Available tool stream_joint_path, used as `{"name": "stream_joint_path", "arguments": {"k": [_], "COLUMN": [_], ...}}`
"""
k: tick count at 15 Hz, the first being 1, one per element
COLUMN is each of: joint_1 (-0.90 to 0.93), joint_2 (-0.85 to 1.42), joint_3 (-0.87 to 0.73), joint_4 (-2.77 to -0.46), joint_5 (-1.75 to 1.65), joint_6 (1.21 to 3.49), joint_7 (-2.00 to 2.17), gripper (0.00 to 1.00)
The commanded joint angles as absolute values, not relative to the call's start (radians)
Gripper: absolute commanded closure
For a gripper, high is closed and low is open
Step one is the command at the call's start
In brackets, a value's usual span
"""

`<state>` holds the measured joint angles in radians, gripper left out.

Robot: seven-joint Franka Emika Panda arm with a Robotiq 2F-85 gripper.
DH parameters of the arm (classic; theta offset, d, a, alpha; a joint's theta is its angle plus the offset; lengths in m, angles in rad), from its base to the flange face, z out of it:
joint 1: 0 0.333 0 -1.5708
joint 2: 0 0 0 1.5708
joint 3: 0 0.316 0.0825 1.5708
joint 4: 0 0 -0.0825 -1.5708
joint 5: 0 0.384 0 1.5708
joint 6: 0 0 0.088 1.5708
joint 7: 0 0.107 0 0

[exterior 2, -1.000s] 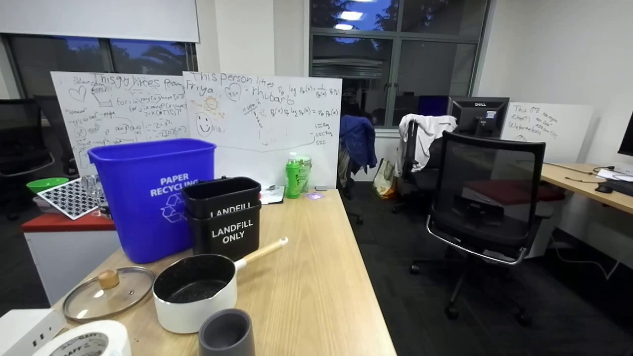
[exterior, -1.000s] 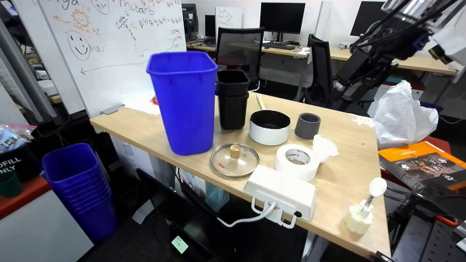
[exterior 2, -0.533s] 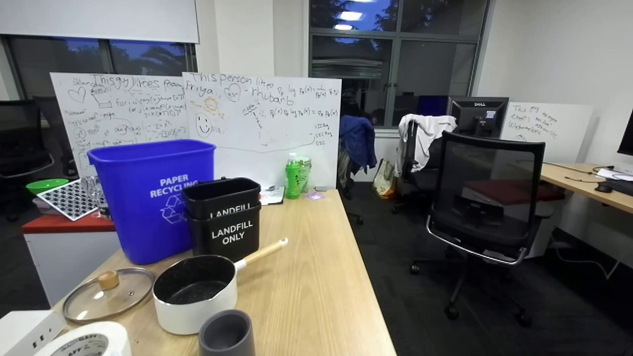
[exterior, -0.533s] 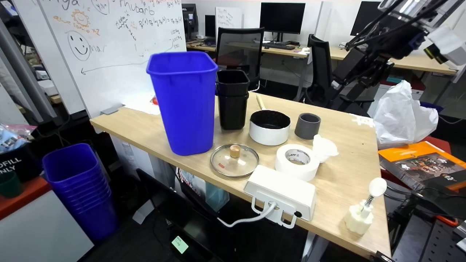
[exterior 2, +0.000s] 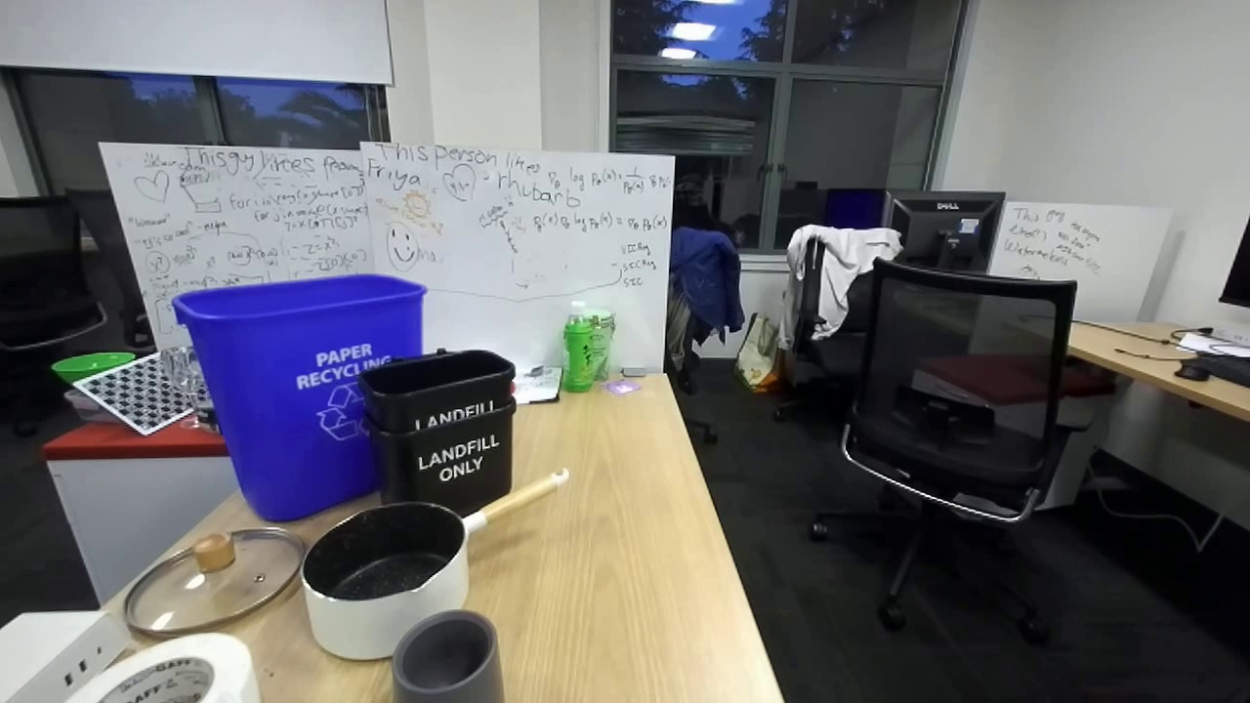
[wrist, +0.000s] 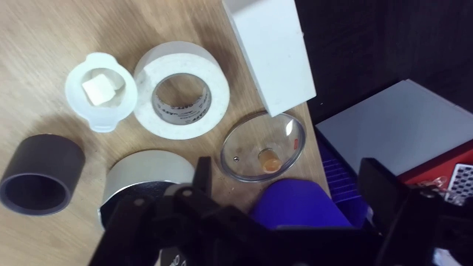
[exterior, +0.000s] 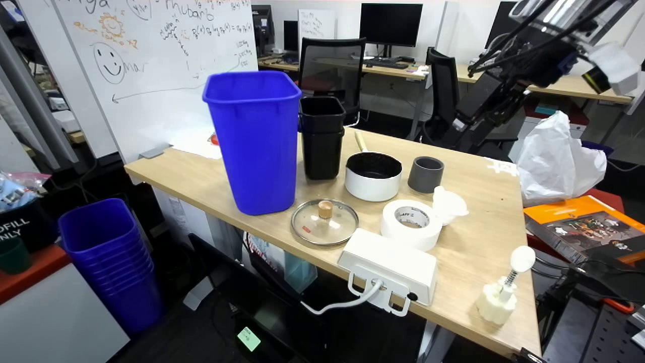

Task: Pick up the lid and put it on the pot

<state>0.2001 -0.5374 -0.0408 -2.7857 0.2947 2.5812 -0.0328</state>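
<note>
The lid, glassy with a metal rim and wooden knob, lies flat on the table with its knob up, in both exterior views (exterior: 316, 229) (exterior 2: 210, 591) and the wrist view (wrist: 251, 135). The white pot with a dark inside stands upright and uncovered beside it, in both exterior views (exterior: 372, 188) (exterior 2: 391, 620). Its side shows in the wrist view (wrist: 147, 166), partly hidden by a finger. My gripper is open and empty in the wrist view (wrist: 288, 166), its fingers wide apart, high above the table. An exterior view (exterior: 463, 133) shows it up beyond the table's far side.
The tall blue bin (exterior: 257, 146) and black containers (exterior: 321, 146) stand close to lid and pot. A white tape roll (exterior: 410, 227), a white box (exterior: 388, 264), a grey cup (exterior: 426, 175) and a white plastic piece (exterior: 448, 204) surround them. The lid lies near the table edge.
In an exterior view the arm and gripper have moved left and slightly down. The lid, pot and other table things have not moved.
</note>
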Motion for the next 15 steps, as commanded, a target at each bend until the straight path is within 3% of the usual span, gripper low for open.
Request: {"name": "stream_joint_path", "arguments": {"k": [1, 9, 15], "joint_1": [0.384, 0.820, 0.862], "joint_2": [-0.447, -0.293, -0.235], "joint_3": [-0.183, -0.595, -0.650], "joint_4": [-2.787, -2.732, -2.724], "joint_5": [0.465, 0.640, 0.648], "joint_6": [2.684, 2.661, 2.705], "joint_7": [-0.293, -0.905, -1.033], "gripper": [0.00, 0.00, 0.00]}}
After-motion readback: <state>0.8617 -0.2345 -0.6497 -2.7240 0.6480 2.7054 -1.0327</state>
